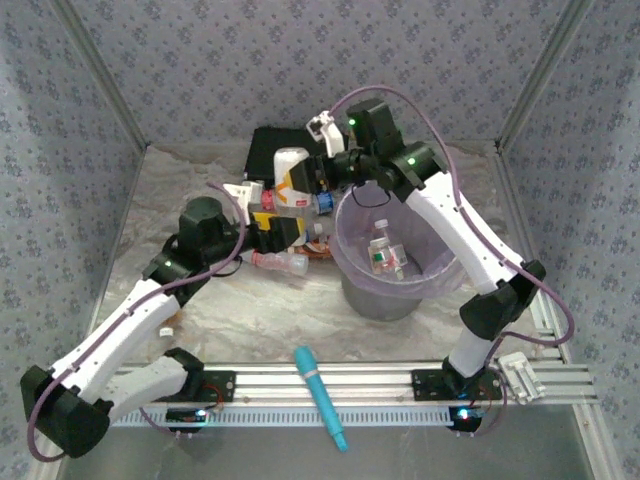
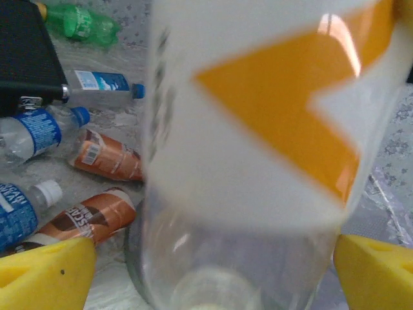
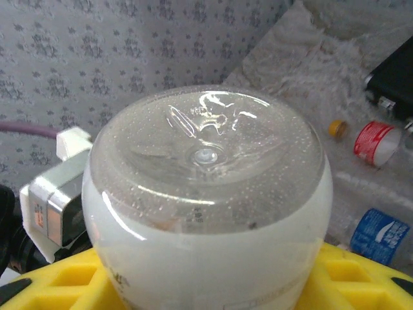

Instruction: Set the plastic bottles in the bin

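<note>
one white bottle (image 1: 290, 165) in the right claw (image 3: 206, 281) is beside the bin (image 1: 385, 300) rim.

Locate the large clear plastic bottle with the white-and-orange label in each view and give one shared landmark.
Top external: white-and-orange-labelled clear plastic bottle, back centre, up-left of the round grey bin.
Left wrist: bottle, centre, close up.
Right wrist: bottle, centre, base toward camera.
Shared landmark: flat black rectangular box.
</note>
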`<state>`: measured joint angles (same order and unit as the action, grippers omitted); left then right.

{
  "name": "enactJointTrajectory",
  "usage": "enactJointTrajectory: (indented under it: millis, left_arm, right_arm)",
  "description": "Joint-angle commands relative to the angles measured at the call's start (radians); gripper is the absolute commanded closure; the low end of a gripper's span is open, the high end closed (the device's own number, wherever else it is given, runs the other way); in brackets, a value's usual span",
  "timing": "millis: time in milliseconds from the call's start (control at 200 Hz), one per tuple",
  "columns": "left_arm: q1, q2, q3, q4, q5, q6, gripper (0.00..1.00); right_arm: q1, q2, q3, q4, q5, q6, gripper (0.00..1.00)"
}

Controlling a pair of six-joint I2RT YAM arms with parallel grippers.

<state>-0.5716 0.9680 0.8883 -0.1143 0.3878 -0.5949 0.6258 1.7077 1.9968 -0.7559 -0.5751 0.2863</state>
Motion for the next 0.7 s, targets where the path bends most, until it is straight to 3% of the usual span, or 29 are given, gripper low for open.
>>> enactJointTrajectory:
  millis: [0, 230, 435, 515, 635, 695]
  left_arm:
    - [0.000, -0.041, 0.018, -0.070, -0.052, 0.031, 0.05]
    - [0.015, -0.070, 0.021, -0.161, -0.105, 0.045, 0.05]
    - [0.075, -0.063, 0.017, -0.305, -0.185, 0.015, 0.05]
    - [0.094, -0.056, 0.026, -0.392, -0.258, 0.017, 0.05]
    - [0.130, -0.050, 0.053, -0.550, -0.454, -0.011, 0.05]
    - [0.171, -0.058, 0.046, -0.589, -0.476, -0.036, 0.04]
  right_arm:
    - [-0.038, -0.013, 0.088, -0.069, 0.006, -0.055, 0.49]
    - [-0.169, -0.118, 0.125, -0.148, 0.041, -0.051, 0.49]
    - [-0.353, -0.259, 0.053, -0.211, 0.053, -0.047, 0.50]
    - [-0.403, -0.303, 0.011, -0.240, 0.083, -0.069, 0.51]
    - [-0.414, -0.350, -0.086, -0.274, 0.170, -0.130, 0.51]
    - [-0.414, -0.367, -0.145, -0.289, 0.204, -0.143, 0.51]
